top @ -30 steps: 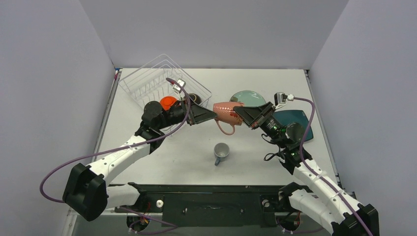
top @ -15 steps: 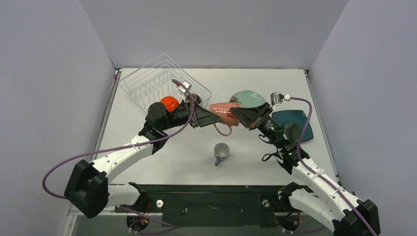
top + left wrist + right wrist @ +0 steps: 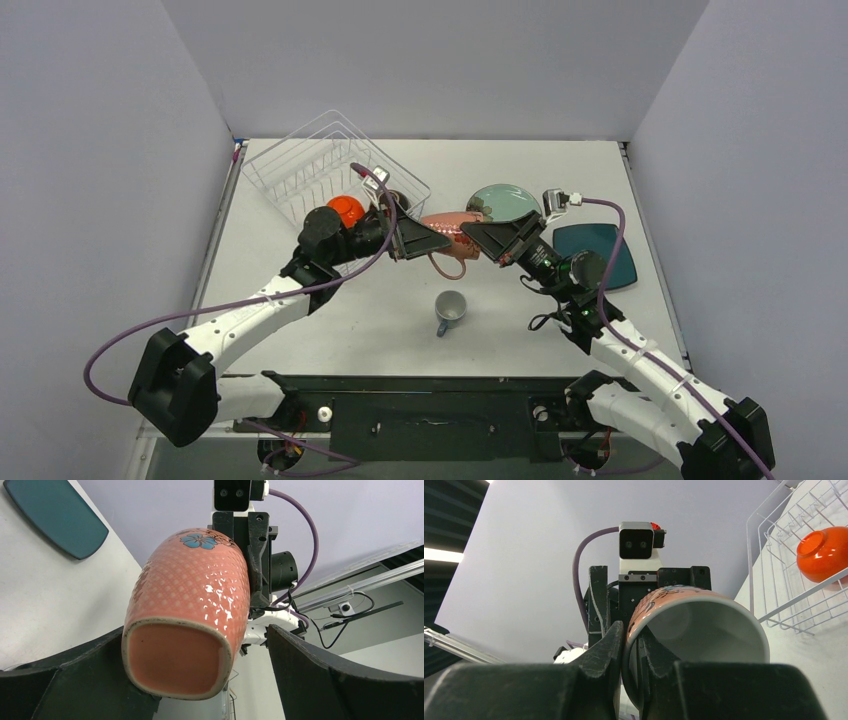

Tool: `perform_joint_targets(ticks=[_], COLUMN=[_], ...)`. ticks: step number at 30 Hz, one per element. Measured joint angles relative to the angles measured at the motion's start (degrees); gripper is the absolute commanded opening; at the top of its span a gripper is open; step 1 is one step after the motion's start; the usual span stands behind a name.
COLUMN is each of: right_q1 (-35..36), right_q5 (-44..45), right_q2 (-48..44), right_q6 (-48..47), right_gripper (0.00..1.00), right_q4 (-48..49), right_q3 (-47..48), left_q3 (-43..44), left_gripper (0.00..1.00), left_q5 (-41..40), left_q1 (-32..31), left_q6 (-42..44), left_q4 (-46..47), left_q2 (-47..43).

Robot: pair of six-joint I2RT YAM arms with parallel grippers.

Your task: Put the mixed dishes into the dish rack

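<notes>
Right claw [image 3: 472, 231] is pinched tight on the pink mug [image 3: 447, 222] rim, midair above the desk [image 3: 330, 320]. Left claw [image 3: 437, 240] gapes wide around its base.

Pale grey table [image 3: 540, 170] sat boxed in on 3 sides by plain lavender-grey panels: back wall [image 3: 430, 60], L wall [image 3: 100, 150], R wall [image 3: 750, 150], all evenly lit, no hard shadows. Black rail [image 3: 430, 410] ran along the table's near edge w/ a small white knob [image 3: 324, 413] on it. In the R wrist view, a dark slatted ceiling [image 3: 454, 510] w/ one bright strip light [image 3: 439, 555] showed past the panel's edge.
</notes>
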Motion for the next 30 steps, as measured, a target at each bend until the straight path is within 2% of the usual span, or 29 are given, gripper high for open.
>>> perform_joint_targets(ticks=[13,18,22,30], right_q1=[1.55,1.81,2.05,2.38], right_q5=[0.83,0.92,0.92,0.92], right_q2=[1.88,2.03,2.03,2.03], right_q6=[0.20,0.15,0.15,0.20], right_gripper=[0.00,0.00,0.00,0.00], right_q4=[1.95,1.92,1.86,2.36], right_q3=[0.09,0.11,0.11,0.11], left_q3=[0.52,0.85,0.85,0.85], left_gripper=[0.94,1.00,0.97,1.00], left_q5=[-3.21,-3.89,-4.13,-4.46], left_q1=[-0.33,-0.35,-0.35,-0.50], left_q6=[4.02,4.92,5.35,6.34], left_q4=[-4.35,-5.11,-5.42,-6.36], left_q2=[-1.95,-1.97,-2.38,-3.32])
